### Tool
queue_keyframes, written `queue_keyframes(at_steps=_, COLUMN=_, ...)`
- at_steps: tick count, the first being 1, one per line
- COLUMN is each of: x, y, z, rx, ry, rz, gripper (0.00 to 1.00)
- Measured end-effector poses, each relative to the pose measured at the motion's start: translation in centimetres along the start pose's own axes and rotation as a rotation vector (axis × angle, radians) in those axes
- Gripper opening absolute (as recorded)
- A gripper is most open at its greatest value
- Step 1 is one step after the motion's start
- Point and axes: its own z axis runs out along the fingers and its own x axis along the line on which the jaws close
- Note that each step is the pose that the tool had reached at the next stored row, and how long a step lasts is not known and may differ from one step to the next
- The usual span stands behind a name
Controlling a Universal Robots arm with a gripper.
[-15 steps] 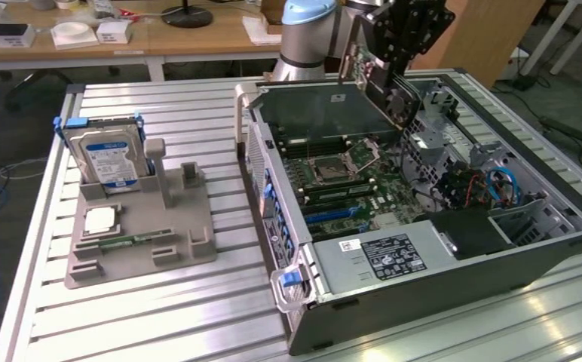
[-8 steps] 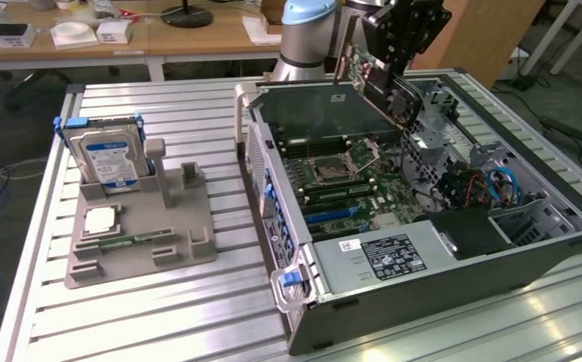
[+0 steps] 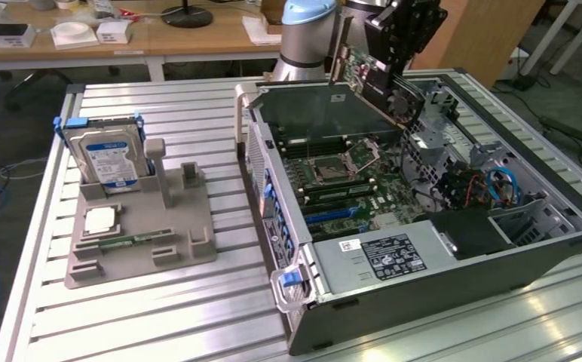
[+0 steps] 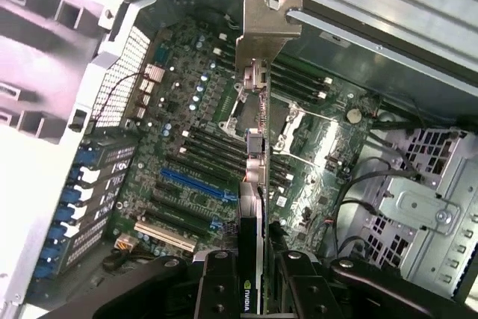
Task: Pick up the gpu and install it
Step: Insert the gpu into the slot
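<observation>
My gripper (image 4: 251, 278) is pinched tight on the gpu (image 4: 265, 28). In the exterior view it hangs at the top middle, over the open case (image 3: 422, 283). Picking up is done. The gpu is not in the blue slot (image 4: 198, 184) yet

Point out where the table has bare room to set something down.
Bare table slats lie between the grey holder and the computer case, and beyond the hard drive. Crowded: inside the case, where the end effector holds the gpu.
</observation>
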Motion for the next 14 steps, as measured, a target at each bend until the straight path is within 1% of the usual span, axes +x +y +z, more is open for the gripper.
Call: queue_keyframes(at_steps=14, x=0.12, y=-0.08, z=0.07, rx=0.0003, ry=0.0013, rz=-0.171, gripper=0.26)
